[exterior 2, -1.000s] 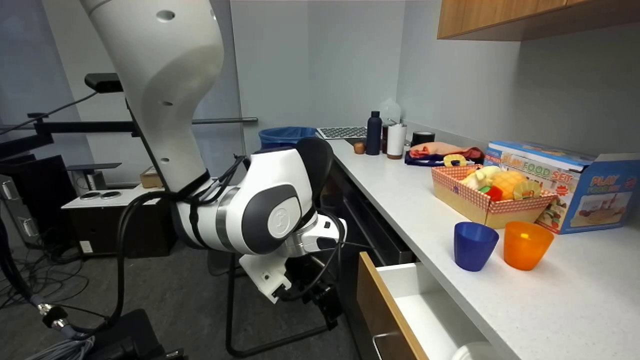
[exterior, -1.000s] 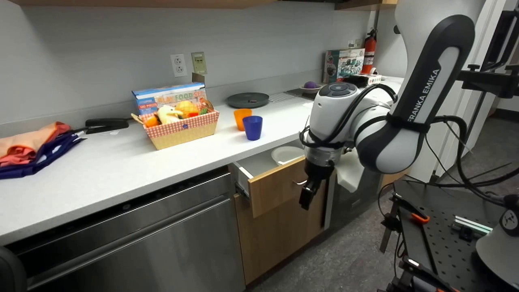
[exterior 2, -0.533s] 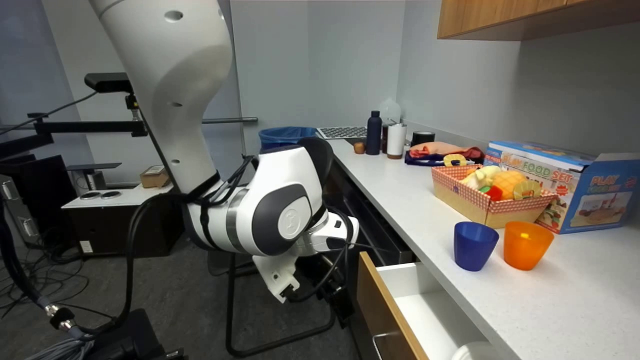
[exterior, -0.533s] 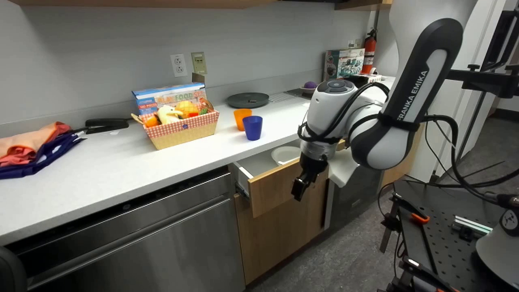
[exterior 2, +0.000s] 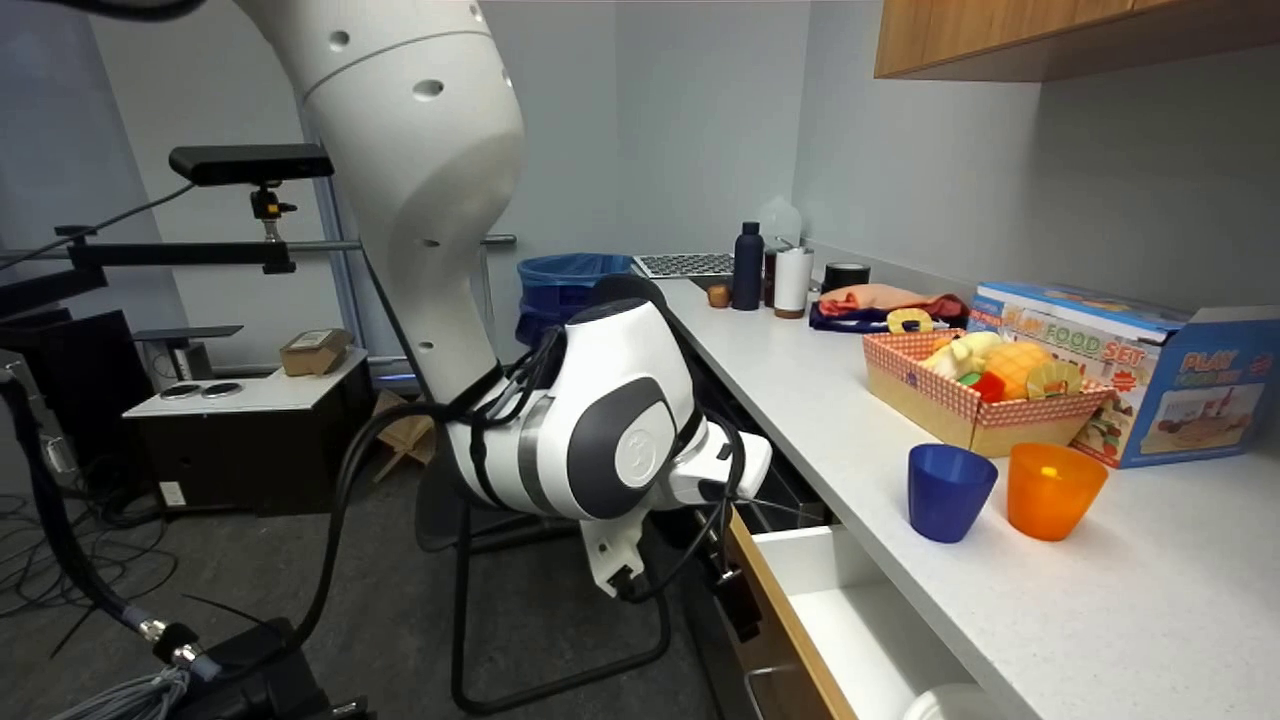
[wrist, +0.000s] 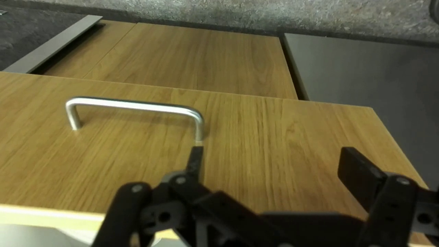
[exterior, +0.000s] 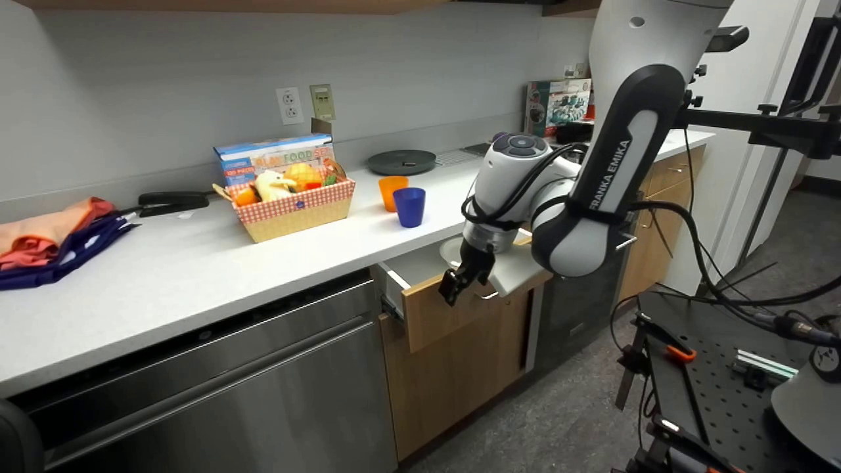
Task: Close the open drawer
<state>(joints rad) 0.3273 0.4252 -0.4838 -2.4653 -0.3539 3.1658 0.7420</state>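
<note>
Stainless steel covers the appliance (exterior: 223, 387) at near left in an exterior view; at near right a black perforated table (exterior: 732, 407) bears a white robot base (exterior: 811, 414) and a clamp (exterior: 679, 354) with an orange grip. The white-and-black arm (exterior: 614, 167) leans in from the right, and its gripper (wrist: 272, 152) hangs tilted in front of the drawer (exterior: 430, 318). The dark fingers (wrist: 356, 175) are spread wide, released; in the wrist view one tip shows just beside the end of the bar handle (wrist: 133, 104) that lies nearer the appliance. Whether either finger touches the wood I cannot tell. Medium-brown in front and white within, the drawer juts out from beneath the counter (exterior: 184, 282), a pale dish (exterior 2: 950, 703) lying inside. Under it is a plain wood cabinet door (exterior: 453, 381). Farther on, upon that white counter, a blue cup (exterior: 409, 208) stands upright near the edge, an orange cup (exterior: 389, 190) just beyond it. To their left is a red-checked basket (exterior: 299, 220) of play food (exterior: 302, 176), a printed box (exterior: 253, 161) behind it. Left again, a coral cloth (exterior: 49, 226) lies over a navy cloth (exterior: 49, 272). Past the cups rests a dark round plate (exterior: 387, 161), near the wall (exterior: 171, 85); at far right a green-and-white box (exterior: 557, 105) stands.
</note>
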